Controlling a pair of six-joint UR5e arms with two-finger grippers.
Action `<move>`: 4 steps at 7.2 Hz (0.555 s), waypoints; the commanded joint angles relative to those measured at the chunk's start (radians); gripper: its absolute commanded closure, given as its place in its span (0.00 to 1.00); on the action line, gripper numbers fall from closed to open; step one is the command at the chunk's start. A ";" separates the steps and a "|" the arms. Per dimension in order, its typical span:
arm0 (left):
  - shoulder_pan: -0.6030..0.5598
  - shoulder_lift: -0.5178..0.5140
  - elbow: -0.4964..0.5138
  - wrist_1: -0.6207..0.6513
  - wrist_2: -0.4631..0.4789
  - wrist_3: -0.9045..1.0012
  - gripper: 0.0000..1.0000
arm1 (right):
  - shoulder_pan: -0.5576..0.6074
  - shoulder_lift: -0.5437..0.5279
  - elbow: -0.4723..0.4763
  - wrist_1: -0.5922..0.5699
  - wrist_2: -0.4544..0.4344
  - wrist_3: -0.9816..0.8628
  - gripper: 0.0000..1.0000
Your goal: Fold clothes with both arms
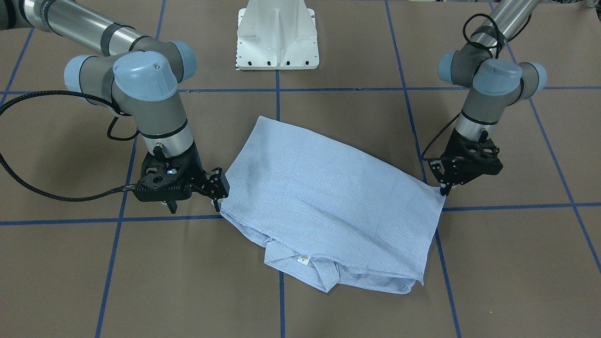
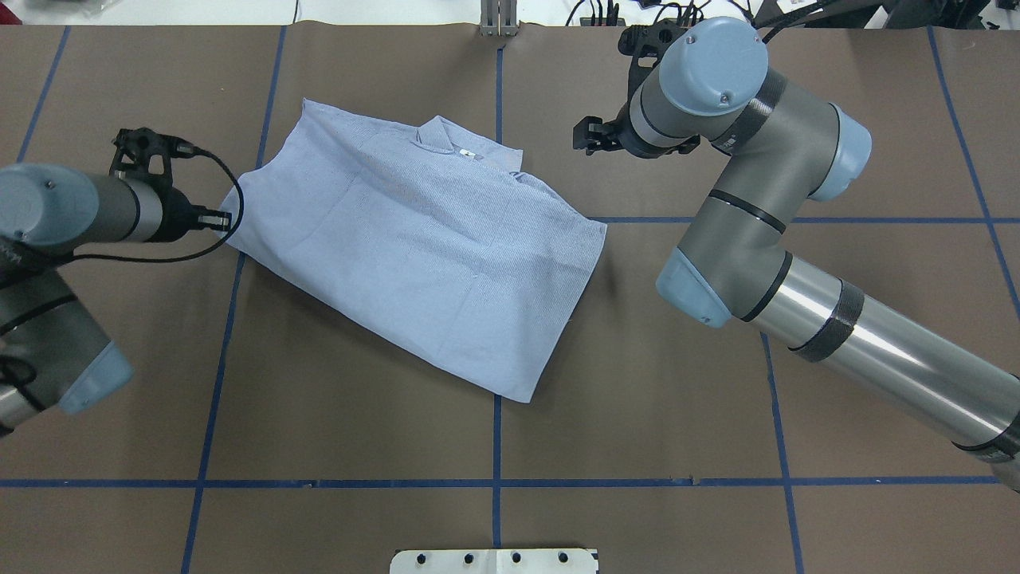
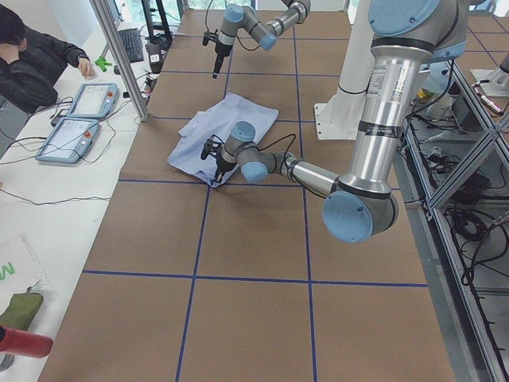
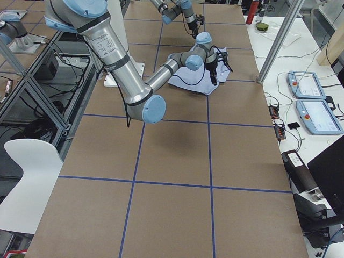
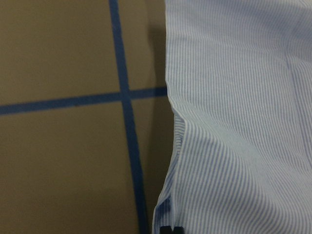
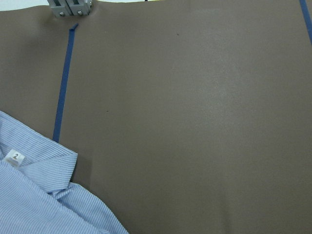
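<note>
The light blue striped shirt [image 1: 328, 188] lies folded into a rough rectangle on the brown table, with its collar and white neck label [image 1: 304, 258] at the edge far from the robot. My left gripper [image 1: 443, 190] is down at the shirt's left corner. In the left wrist view its fingertips [image 5: 165, 228] are shut on the shirt's [image 5: 234, 122] edge. My right gripper [image 1: 219, 199] hangs open above the table, off the shirt's right side, holding nothing. The right wrist view shows only bare table and the collar [image 6: 44, 170].
Blue tape lines [image 2: 496, 446] divide the table into squares. The white pedestal base [image 1: 277, 37] stands on the robot's side. A metal bracket [image 2: 498, 20] sits at the far edge. A person [image 3: 32, 56] and two teach pendants [image 3: 91, 99] are at a side table.
</note>
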 commanded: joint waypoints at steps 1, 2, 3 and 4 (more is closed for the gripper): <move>-0.117 -0.284 0.356 -0.011 0.001 0.079 1.00 | -0.004 0.001 0.000 0.000 0.000 -0.001 0.00; -0.135 -0.384 0.466 -0.015 0.001 0.105 1.00 | -0.004 0.003 0.002 0.000 0.000 0.002 0.00; -0.137 -0.492 0.582 -0.038 0.001 0.104 1.00 | -0.004 0.002 0.008 0.000 0.000 0.004 0.00; -0.137 -0.586 0.712 -0.117 -0.004 0.102 1.00 | -0.006 0.003 0.011 0.000 0.000 0.004 0.00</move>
